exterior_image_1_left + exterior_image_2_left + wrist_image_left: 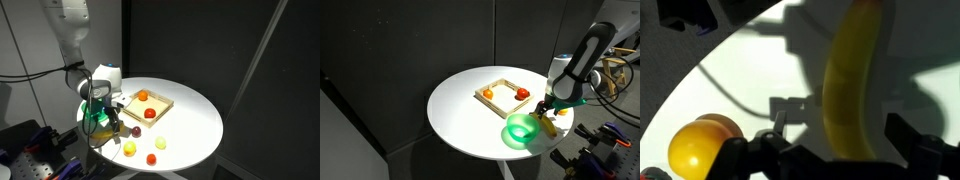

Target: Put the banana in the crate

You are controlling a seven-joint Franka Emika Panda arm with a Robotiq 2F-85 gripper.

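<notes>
On round wht table (190, 115), smooth curved banana (852, 80), sq. wood crate (505, 98)

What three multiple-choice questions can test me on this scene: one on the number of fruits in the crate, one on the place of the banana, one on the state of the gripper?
1. How many fruits lie in the crate?
A none; B two; C five.
2. Where is the banana?
A in the crate; B held high in the air; C on the table, under the gripper.
3. How do the jaws stand?
A open, one on each side of the banana; B shut, with nothing between them; C out of view.

1 B: an exterior view shows only an orange fruit and a red fruit inside.
2 C: the wrist view shows it lying on the white top.
3 A: a gap shows on each side of the banana.
</notes>
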